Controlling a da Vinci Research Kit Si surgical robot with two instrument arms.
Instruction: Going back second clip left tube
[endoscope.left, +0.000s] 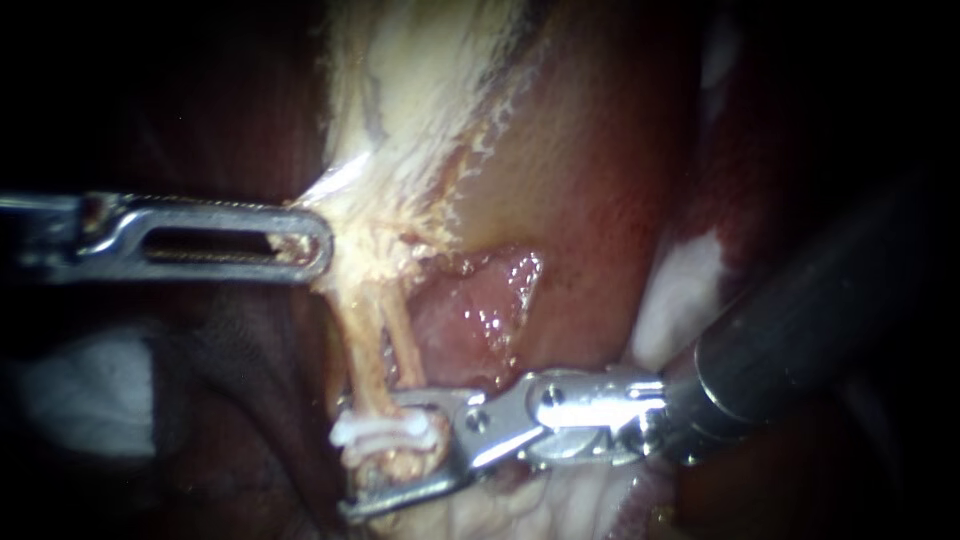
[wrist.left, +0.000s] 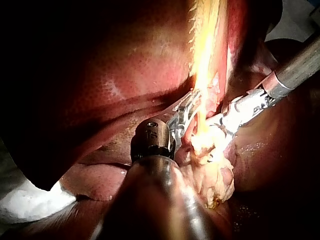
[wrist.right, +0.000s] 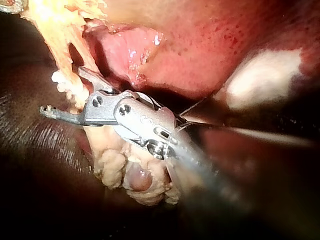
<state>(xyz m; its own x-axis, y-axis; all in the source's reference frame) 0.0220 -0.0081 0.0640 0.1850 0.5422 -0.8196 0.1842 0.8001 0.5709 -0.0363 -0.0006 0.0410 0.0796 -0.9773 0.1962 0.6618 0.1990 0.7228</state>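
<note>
White plastic clip (endoscope.left: 388, 430) on the left tube (endoscope.left: 366, 350), sitting between the parted jaws of the right instrument (endoscope.left: 405, 450).

The clip lies across the lower end of the thin, tan left tube, just above a lump of pale fatty tissue (wrist.right: 125, 170). A second thin tan tube (endoscope.left: 402, 340) runs close beside it. The right instrument's metal jaws stand apart with a clear gap, one above the clip and one below, straddling the tube without pinching it. Up along the tubes, the left instrument (endoscope.left: 300, 243), with long slotted metal jaws, is closed on the pale yellow fibrous tissue (endoscope.left: 420, 110) from which both tubes descend. Glistening pink raw tissue (endoscope.left: 490, 300) lies just beside the tubes, within a broad reddish-brown surface (endoscope.left: 590, 180).
</note>
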